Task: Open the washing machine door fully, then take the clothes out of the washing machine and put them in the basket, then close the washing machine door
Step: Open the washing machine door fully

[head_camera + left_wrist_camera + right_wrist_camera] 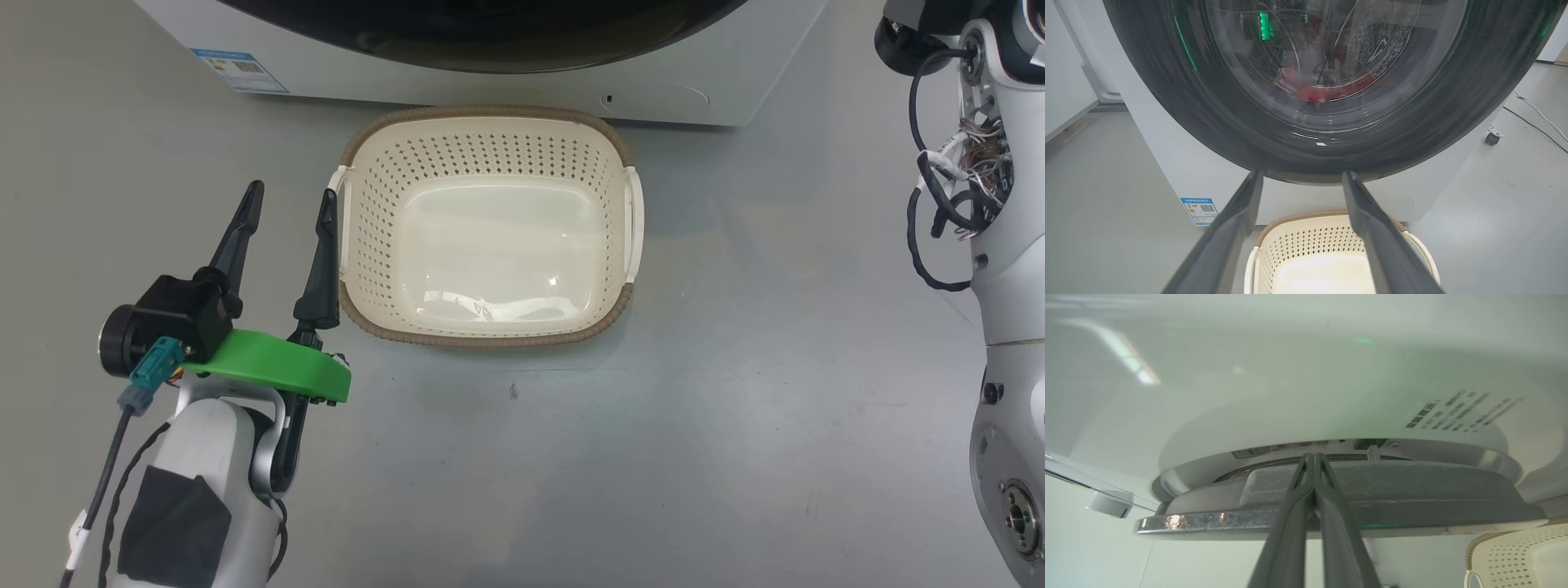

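The washing machine door [1167, 102] blurs the red clothes [1312, 94]; left claw [292, 190] spread, right claw [1313, 455] clenched.

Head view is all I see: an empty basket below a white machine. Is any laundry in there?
Observer: Yes. The left wrist view shows red clothes behind the glass of the washing machine door.
Operator: The right arm runs off my screen. Where does it end?
Observer: The right end effector has its tips at that door's edge, seen side-on.
Operator: Is it holding anything?
Observer: No; its fingers are pressed together with nothing between them.
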